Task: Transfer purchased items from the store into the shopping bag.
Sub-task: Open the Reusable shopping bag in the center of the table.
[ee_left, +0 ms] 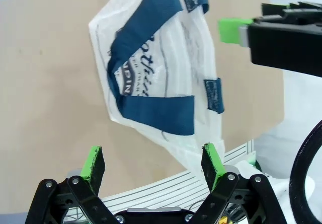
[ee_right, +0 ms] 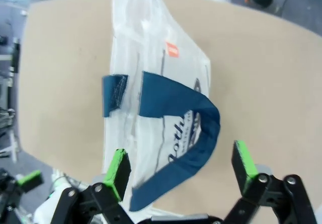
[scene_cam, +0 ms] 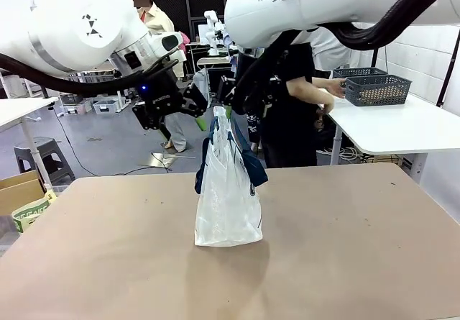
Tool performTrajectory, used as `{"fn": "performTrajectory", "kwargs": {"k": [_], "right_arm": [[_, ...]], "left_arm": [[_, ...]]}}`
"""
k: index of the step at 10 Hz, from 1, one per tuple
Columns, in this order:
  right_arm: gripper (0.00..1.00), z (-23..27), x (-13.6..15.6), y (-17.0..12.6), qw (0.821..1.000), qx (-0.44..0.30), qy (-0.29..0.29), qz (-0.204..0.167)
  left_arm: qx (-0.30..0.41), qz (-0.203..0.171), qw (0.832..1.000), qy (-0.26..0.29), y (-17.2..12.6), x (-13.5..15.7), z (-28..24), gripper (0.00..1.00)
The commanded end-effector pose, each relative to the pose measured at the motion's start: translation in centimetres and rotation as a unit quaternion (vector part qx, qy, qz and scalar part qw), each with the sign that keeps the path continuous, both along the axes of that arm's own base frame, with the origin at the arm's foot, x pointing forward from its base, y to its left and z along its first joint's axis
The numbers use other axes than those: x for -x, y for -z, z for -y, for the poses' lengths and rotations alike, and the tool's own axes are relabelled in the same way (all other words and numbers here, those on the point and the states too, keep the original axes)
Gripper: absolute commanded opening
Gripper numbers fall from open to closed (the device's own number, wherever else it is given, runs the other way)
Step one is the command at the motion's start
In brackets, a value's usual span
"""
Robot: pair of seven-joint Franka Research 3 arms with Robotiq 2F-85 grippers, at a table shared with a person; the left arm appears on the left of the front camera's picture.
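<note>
In the front view, the shopping bag (scene_cam: 228, 205) is seen standing upright near the middle of the brown table (scene_cam: 345, 248), its navy handles (scene_cam: 248, 165) draped down over its sides. The left gripper (scene_cam: 200, 111) and the right gripper (scene_cam: 228, 97) are held just above the bag's top, close to each other, and nothing is gripped by either. A dark grey mesh basket (scene_cam: 379, 90) is set on a white side table (scene_cam: 402, 126) at the far right, well apart from the bag, and a person's hand (scene_cam: 333, 86) is placed at its near end. In the left wrist view, the left gripper (ee_left: 152, 166) is shown with its green pads (ee_left: 93, 163) spread wide and empty; the bag (ee_left: 166, 48) is seen below it on the table, and a green pad of the right gripper (ee_left: 234, 30) is caught at the upper right. In the right wrist view, the right gripper (ee_right: 181, 168) is likewise shown spread wide and empty, the bag (ee_right: 146, 48) lies under it, and one navy handle (ee_right: 201, 118) is looped between the fingers' lines without being touched.
</note>
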State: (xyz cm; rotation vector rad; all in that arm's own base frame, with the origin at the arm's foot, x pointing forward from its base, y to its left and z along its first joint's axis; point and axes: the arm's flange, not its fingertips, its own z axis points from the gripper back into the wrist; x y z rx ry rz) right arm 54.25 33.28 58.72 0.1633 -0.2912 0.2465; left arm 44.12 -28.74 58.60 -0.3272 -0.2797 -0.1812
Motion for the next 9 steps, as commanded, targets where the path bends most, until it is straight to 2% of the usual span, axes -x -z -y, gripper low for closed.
{"fn": "performTrajectory", "kwargs": {"k": [1,6,9], "right_arm": [[1.0,-1.2,-0.6,-0.3,1.0,0.004,0.011,0.004],[1.0,-2.1,-1.5,2.2,1.0,0.001,0.013,-0.028],[1.0,-1.7,-1.7,3.9,0.998,0.005,0.02,-0.051]], "left_arm": [[0.03,-0.001,1.0,0.005,0.5,0.1,-0.1,1.0],[0.034,-0.019,0.999,0.017,1.7,-0.1,1.4,1.0],[0.046,-0.033,0.998,0.011,3.2,-1.1,2.5,1.0]]}}
